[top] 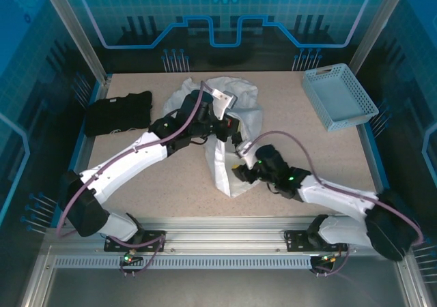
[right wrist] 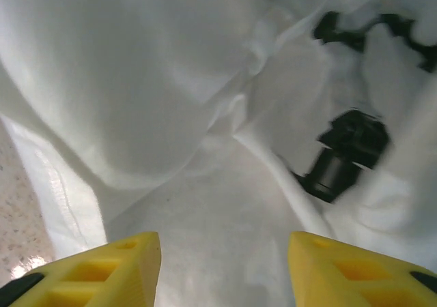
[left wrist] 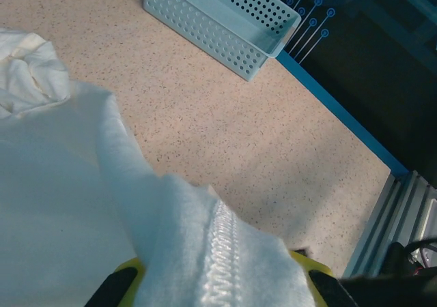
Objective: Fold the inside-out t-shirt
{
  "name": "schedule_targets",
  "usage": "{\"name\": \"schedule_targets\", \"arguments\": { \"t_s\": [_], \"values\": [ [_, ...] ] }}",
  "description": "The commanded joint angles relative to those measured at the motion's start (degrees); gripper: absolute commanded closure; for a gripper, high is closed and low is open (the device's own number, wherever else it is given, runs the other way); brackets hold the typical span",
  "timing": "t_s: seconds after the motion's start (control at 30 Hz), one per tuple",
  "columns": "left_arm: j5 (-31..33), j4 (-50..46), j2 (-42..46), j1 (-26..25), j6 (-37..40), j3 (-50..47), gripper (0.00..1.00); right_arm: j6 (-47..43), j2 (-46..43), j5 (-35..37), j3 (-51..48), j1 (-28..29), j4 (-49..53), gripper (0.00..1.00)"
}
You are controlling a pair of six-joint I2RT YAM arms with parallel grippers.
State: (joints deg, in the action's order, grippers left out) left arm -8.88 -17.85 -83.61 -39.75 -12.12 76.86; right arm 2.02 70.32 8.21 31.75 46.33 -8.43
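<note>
From where I stand, the folding has hardly started. The white t-shirt (top: pixel 220 170) lies in a rumpled heap in the middle of the counter (top: pixel 307 150), bunched high toward the far side with a longer flap trailing toward the arms. I see no flat panel, no squared edge and no sleeve laid out, so I judge this to be the sorting-out stage, finding an edge and spreading the cloth, not folding proper.

The left hand (left wrist: pixel 218 286) is closed on the shirt. A thick stitched hem (left wrist: pixel 222 252) comes up out of its yellow fingers (left wrist: pixel 113 290), and the cloth drapes away from it, lifted off the counter (a firm pinch, by the look of it). The right hand (right wrist: pixel 222 266) has its fingers standing apart with nothing clamped between them. It hangs close over the folds of the shirt's near flap, and I can't tell whether the tips touch the cloth.

Nearly everything is left to do. The shirt has to be pulled out flat, the sleeves brought in and the body doubled over. Whether it gets turned right side out first I can't say.

The black garment (top: pixel 117 112) lies folded at the left side of the counter, apart from the shirt. The pale blue basket (top: pixel 339 97) stands at the far right, well away from both hands.
</note>
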Motion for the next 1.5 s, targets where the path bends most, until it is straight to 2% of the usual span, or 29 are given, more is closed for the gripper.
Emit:
{"name": "schedule_targets", "arguments": {
  "t_s": [0.0, 0.13, 0.37, 0.53, 0.67, 0.77, 0.8, 1.0, 1.13, 1.23, 1.33, 1.4, 1.47],
  "values": [
    [-1.44, -4.52, 2.62, 0.42, -0.12, 3.03, 1.0, -5.86, 8.27, 7.55, 0.86, 2.21, -18.62, 0.49],
    [-2.78, -5.9, 4.1, 0.65, 0.21, 3.23, 1.0, -9.08, 18.48, 12.09, 4.46, 1.28, -23.81, 0.5],
    [-6.69, -6.8, 6.15, 0.73, 1.96, 2.68, 1.0, -8.68, 28.08, 10.71, 10.3, -3.51, -25.87, 0.5],
    [-11.59, -4.17, 6.45, 0.64, 0.09, 4.7, 1.0, -9.09, 33.06, 16.56, 18.29, -2.68, -17.87, 0.47],
    [-15.59, -2.08, 6.36, 0.6, -1.69, 8.7, 1.0, -5.21, 37.21, 21.96, 26.9, -3.17, -9.16, 0.42],
    [-19.29, -1.21, 6.29, 0.38, -2.23, 10.72, 1.0, -2.3, 40.46, 22.6, 33.13, -3.93, -1.33, 0.39],
    [-19.77, -1.26, 6.36, 0.44, -2.19, 11.19, 1.0, -1.67, 41.48, 22.75, 34.94, -4.18, 0.88, 0.34],
    [-20.43, -1.94, 6.51, 0.34, -1.95, 15.48, 1.0, 1.9, 48.02, 23.59, 45.23, -5.34, 14.09, 0.27],
    [-21.76, -2.06, 6.84, 0.38, -2.12, 18.66, 1.0, 4.62, 51.47, 20.92, 51.19, -7.31, 22.69, 0.17],
    [-21.01, -2.47, 7.44, 0.37, -1.1, 20.67, 1.0, 4.92, 53.4, 19.6, 54.57, -7.91, 27.58, 0.13],
    [-16.55, -3.26, 8.5, 0.47, 0.54, 22.26, 1.0, 5.55, 55.38, 18.0, 56.64, -8.42, 32.07, 0.11],
    [-12.01, -3.06, 9.7, 0.72, 1.53, 22.16, 1.0, 6.3, 56.43, 15.72, 57.16, -9.08, 34.01, 0.13],
    [-6.65, -2.23, 11.43, 1.16, 1.96, 20.9, 1.0, 7.06, 57.5, 12.43, 57.11, -10.12, 35.31, 0.24]
  ]
}}
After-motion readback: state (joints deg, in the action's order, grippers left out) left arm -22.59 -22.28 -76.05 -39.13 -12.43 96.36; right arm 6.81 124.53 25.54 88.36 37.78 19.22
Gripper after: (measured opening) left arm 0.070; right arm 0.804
